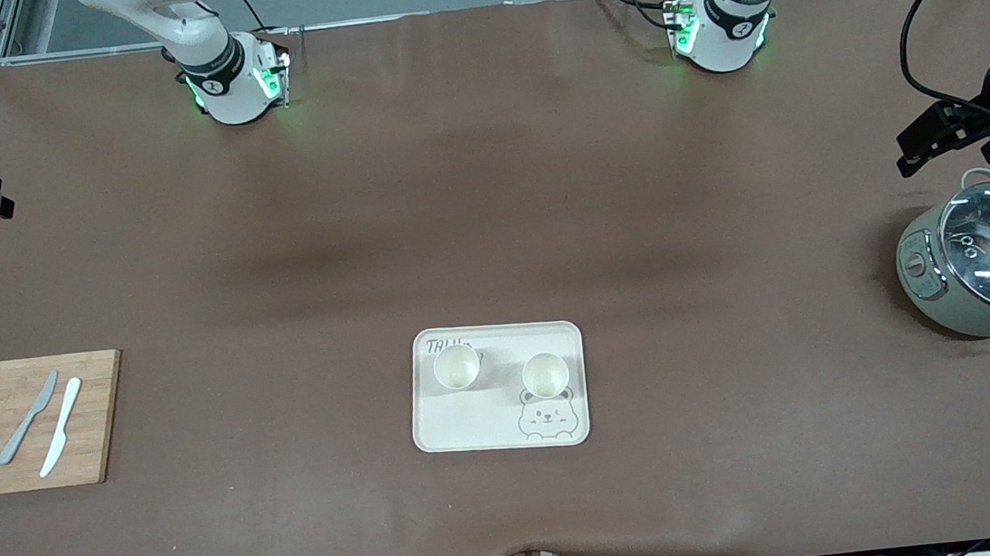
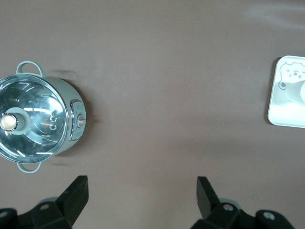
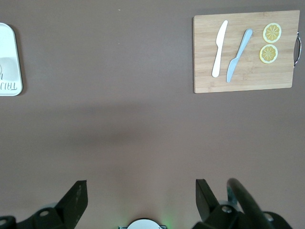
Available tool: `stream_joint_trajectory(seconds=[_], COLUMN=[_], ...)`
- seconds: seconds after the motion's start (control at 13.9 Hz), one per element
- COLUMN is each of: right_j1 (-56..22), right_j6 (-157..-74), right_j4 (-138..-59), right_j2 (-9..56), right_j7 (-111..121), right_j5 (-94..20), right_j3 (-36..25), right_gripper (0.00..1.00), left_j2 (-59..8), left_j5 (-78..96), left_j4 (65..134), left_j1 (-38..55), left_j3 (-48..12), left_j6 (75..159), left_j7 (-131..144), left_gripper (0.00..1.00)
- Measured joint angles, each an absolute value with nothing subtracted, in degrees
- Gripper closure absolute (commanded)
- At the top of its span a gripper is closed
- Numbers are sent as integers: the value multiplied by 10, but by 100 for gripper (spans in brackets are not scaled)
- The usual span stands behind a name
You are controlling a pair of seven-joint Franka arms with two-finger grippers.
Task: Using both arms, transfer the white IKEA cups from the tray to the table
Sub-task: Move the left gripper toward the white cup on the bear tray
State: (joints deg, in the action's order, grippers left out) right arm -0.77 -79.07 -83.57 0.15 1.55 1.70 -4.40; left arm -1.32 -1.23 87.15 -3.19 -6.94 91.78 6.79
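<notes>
Bare table (image 1: 486, 188) around tray (image 1: 437, 433), pot (image 1: 937, 294) at left arm's end

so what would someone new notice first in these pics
Probably the bear-printed tray in the middle of the table, with two white IKEA cups standing side by side on it. Next, the grey-green pot with a glass lid at the left arm's end and the wooden cutting board with two knives and lemon slices at the right arm's end. Both hands wait open, left hand and right hand, far from the cups.

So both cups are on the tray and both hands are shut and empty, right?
Not quite. Both cups are on the tray, but the left hand and right hand are open and empty, as each wrist view shows.
</notes>
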Motion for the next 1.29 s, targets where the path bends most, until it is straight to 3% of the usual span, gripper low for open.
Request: stream_joint_trajectory(seconds=[0.5,0.79,1.29], right_j1=[-8,-8,-8], right_j6=[-791,-791,-791], right_j4=[-836,-836,-836], right_j2=[2,2,2], right_j7=[15,15,15], right_j5=[17,17,17], right_j3=[-44,-44,-44], right_gripper=[0,0,0], left_j2=[-36,-106,-221], left_j5=[-40,-40,-39], left_j4=[870,870,868], left_j1=[-28,-7,116], left_j3=[-71,-75,-79], left_j6=[919,973,1091], left_j7=[68,74,243], left_gripper=[0,0,0])
